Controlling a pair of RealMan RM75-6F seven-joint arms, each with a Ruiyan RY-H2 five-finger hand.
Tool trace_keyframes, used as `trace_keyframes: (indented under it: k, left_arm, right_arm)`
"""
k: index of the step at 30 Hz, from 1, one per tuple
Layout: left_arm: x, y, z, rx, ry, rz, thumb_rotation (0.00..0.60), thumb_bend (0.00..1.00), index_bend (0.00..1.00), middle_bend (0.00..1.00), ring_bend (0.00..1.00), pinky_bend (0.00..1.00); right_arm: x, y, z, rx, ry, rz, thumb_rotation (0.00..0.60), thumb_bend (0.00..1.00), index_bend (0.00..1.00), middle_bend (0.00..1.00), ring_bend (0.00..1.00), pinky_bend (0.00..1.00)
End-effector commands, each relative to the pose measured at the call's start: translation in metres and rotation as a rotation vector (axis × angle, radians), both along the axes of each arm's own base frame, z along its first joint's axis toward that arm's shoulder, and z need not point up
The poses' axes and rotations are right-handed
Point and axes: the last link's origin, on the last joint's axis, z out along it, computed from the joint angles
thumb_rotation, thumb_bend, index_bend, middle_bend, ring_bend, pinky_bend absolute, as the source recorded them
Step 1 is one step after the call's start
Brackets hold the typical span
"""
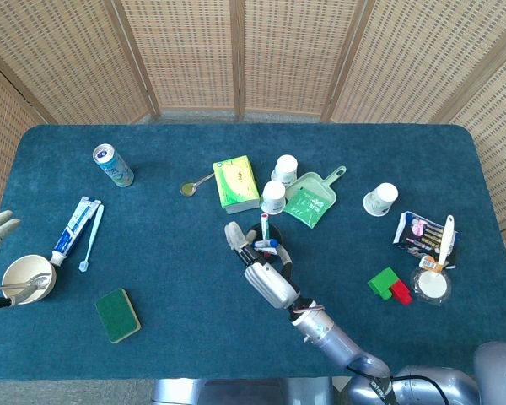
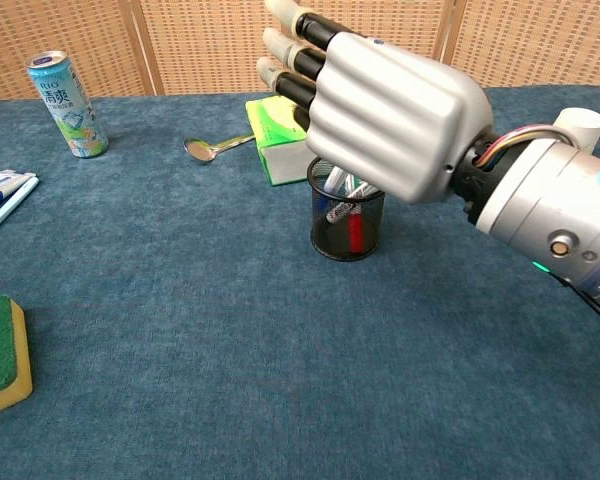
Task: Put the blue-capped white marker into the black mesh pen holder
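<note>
Bench (image 1: 177,278) carries the right hand (image 2: 380,110), open and empty above the black mesh pen holder (image 2: 347,222). Blue-capped white marker (image 1: 266,244) seems to stand inside it, partly hidden; light, stiff and slick, best pinched mid-barrel.

The black mesh pen holder (image 2: 346,222) stands upright on the blue worktop near its middle — a short round cup of fine wire mesh with a solid rim, just at 5 o'clock of the green box. Inside it, seen through the mesh, the blue-capped white marker (image 1: 265,244) rests leaning among other pens, its blue cap showing near the rim in the head view. From the head view the holder is largely hidden — only pen ends show.
</note>
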Motion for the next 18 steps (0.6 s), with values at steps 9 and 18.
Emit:
trace_keyframes:
  k: [9, 18]
  left_arm:
    - [-0.001, 0.000, 0.000, -0.003, 0.001, 0.004, 0.600, 0.03, 0.10, 0.00, 0.00, 0.07]
    - [-0.001, -0.002, 0.000, 0.006, 0.000, 0.002, 0.600, 0.03, 0.10, 0.00, 0.00, 0.07]
  right_arm:
    - [0.010, -0.001, 0.025, -0.005, -0.138, -0.017, 0.600, 0.28, 0.00, 0.00, 0.00, 0.07]
    - [-0.016, -0.032, 0.103, 0.163, -0.609, -0.011, 0.600, 0.26, 0.01, 0.00, 0.00, 0.15]
